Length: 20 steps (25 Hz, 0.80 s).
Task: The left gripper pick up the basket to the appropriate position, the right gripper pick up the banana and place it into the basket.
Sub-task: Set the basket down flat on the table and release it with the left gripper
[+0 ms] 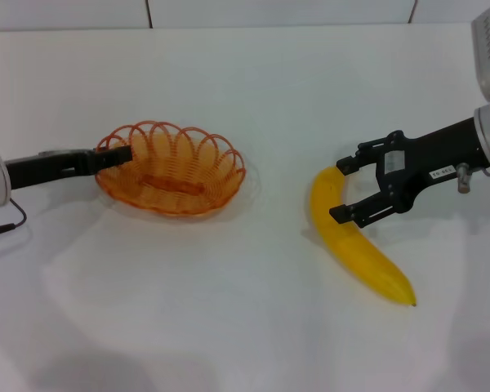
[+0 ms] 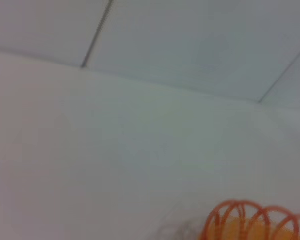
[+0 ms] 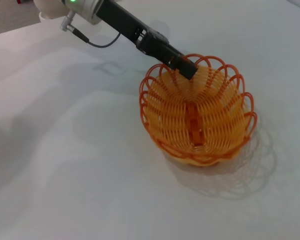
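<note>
Banana (image 1: 355, 245) on bench (image 1: 229, 310), long axis running diagonally toward robot, upper end between spread fingers of right hand (image 1: 341, 189); basket (image 1: 173, 169) well left, rim being released by left hand (image 1: 118, 153).

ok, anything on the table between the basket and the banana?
Nothing: head view shows bare white table between the basket and the banana.

So the basket (image 1: 171, 167) sits on the table (image 1: 229, 310). The left gripper (image 1: 118, 153) is at the basket's left rim; the banana (image 1: 355, 241) lies well right of it, with the right gripper (image 1: 340, 189) straddling the banana's far end.
</note>
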Available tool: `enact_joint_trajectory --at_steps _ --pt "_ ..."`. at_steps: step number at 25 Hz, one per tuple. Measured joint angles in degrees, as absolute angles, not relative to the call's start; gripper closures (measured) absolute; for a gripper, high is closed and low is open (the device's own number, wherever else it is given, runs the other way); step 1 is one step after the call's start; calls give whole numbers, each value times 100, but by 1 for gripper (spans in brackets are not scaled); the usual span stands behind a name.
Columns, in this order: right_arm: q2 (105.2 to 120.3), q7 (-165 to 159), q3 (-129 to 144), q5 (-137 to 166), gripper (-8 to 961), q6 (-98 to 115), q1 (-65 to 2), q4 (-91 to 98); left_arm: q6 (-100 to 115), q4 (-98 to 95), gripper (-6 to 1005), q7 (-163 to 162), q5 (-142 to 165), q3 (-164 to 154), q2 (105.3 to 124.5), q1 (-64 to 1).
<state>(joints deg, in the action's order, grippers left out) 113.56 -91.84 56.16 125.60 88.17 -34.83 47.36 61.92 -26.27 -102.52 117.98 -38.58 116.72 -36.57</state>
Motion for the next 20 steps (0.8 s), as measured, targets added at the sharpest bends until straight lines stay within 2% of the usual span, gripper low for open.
enact_joint_trajectory --at_steps 8,20 --pt "11355 -9181 5616 12559 61 8814 -3503 4711 6791 -3340 520 -9607 11386 -3866 11649 -3340" --pt "11355 -9165 5552 12542 61 8788 -3508 4712 7328 -3949 521 -8111 11356 -3843 11642 -2825"
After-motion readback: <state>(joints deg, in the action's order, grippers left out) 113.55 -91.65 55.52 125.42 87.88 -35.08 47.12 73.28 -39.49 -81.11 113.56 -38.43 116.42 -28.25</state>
